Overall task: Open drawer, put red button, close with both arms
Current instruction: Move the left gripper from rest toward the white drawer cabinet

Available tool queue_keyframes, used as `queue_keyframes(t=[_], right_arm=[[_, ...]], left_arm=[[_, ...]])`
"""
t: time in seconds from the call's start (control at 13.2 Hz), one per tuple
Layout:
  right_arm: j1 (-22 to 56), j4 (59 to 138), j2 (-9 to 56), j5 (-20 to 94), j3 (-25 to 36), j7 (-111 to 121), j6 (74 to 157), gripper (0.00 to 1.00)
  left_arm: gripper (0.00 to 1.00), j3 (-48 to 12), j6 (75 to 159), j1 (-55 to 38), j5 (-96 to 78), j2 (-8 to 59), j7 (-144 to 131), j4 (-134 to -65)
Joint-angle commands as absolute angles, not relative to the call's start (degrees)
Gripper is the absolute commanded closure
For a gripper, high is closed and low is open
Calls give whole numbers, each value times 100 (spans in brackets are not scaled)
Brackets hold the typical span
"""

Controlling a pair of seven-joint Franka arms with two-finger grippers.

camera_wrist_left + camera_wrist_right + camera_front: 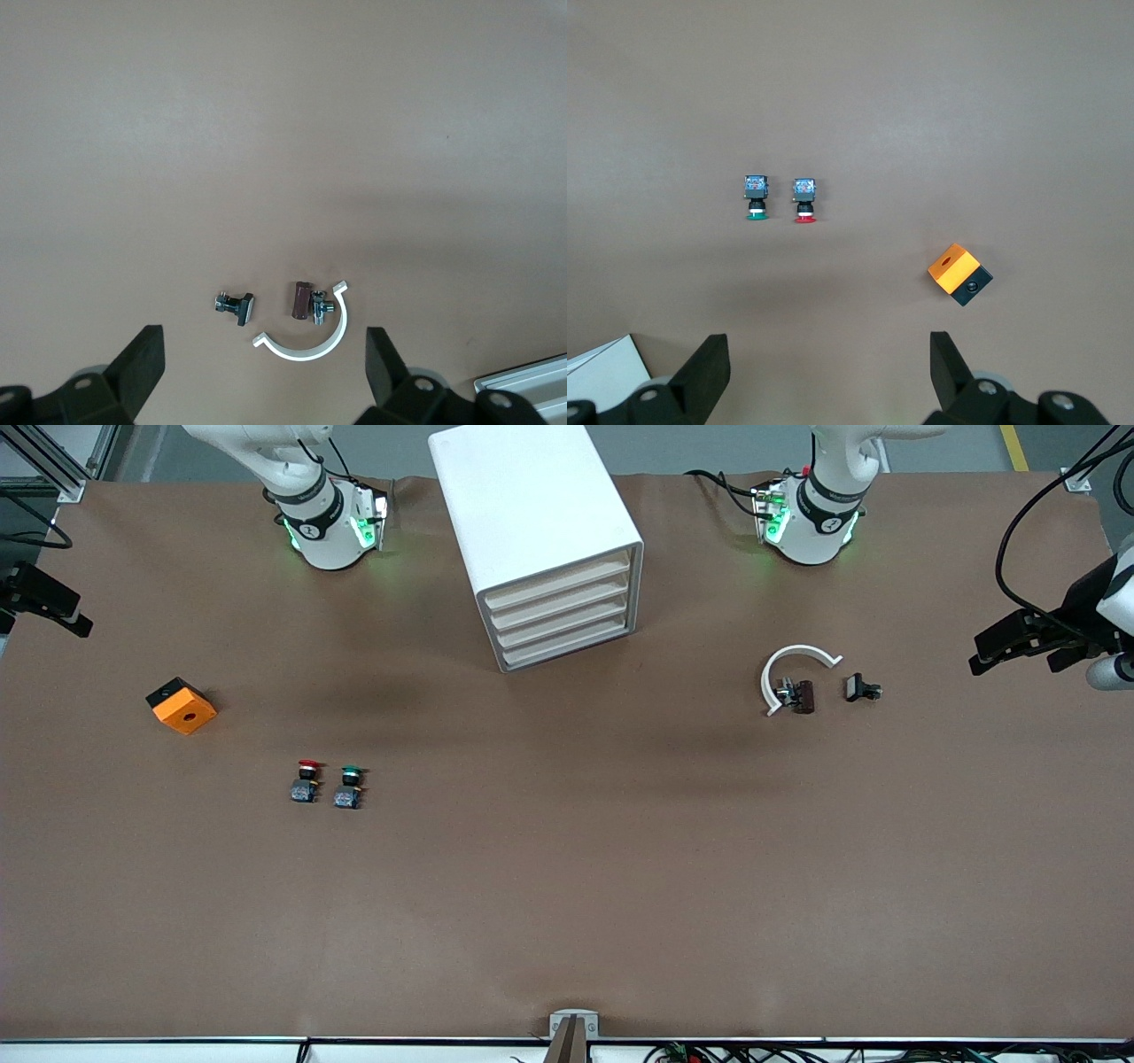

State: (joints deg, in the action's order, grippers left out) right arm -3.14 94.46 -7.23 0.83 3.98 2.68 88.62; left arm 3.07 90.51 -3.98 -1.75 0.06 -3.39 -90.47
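Note:
The red button (306,779) stands on the brown table toward the right arm's end, beside a green-capped button (351,786); in the right wrist view the red button (803,199) also shows. The white drawer cabinet (540,540) stands between the two arm bases, its several drawers (563,615) all shut. My right gripper (830,367) hangs open and empty high over bare table at the right arm's end. My left gripper (266,367) is open and empty too, high over the table at the cabinet's left-arm side, and both arms wait near their bases.
An orange and black box (182,705) lies near the right arm's end. A white C-shaped clip (793,673), a brown part (804,696) and a small black part (861,688) lie toward the left arm's end. Black gear (1036,638) juts in at that edge.

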Motion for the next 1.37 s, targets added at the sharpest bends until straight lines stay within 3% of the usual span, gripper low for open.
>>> queue_keyframes(t=[0.0,0.53,1.29], right_arm=[[-334,9589,-870,62,387,308,8877,0],[-334,9528,-853,62,387,246,8790,0],[-229,9378,-343,70,352,-18,8710,0]], left_arm=[[0,290,8930,-378,-132,61,-281,-8903],[0,316,8956,-378,-53,298,-387,-8921],[0,290,9456,-466,-79,2388,-413,-8912]])
